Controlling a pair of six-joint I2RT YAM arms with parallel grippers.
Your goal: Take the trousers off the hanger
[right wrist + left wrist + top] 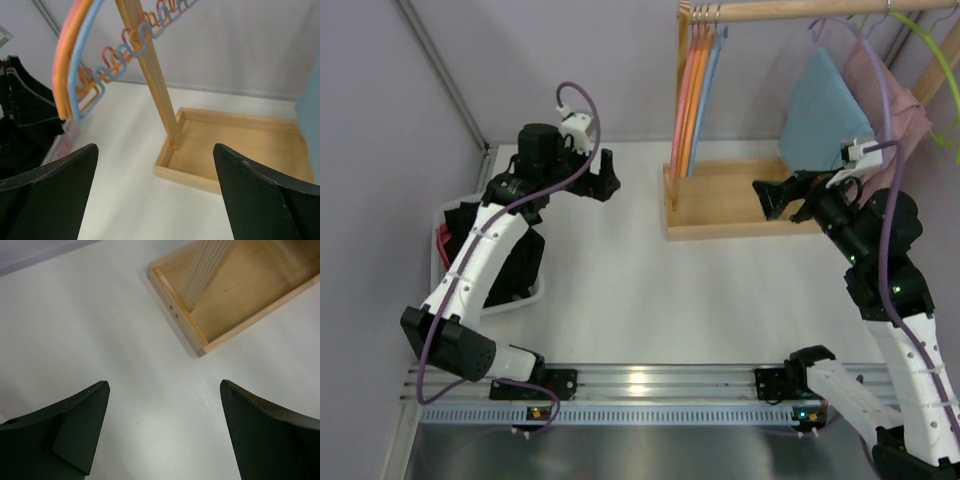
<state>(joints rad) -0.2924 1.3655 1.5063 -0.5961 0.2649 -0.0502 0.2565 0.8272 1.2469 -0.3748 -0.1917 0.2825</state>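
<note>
The black trousers [510,262] lie bunched in a white bin [438,262] at the left; they also show in the right wrist view [25,117]. No camouflage-patterned trousers show. Empty orange and blue hangers [698,90] hang at the left end of the wooden rack's rod [790,10]; they also show in the right wrist view [75,75]. My left gripper [607,176] is open and empty above the bare table, left of the rack's base [720,205]. My right gripper [770,198] is open and empty over that base.
A blue cloth [820,110] and a pink cloth [890,95] hang on the rod behind my right arm. A green hanger [932,60] hangs at the far right. The rack's post [150,65] rises from the wooden base tray [235,145], which also shows in the left wrist view [235,290].
</note>
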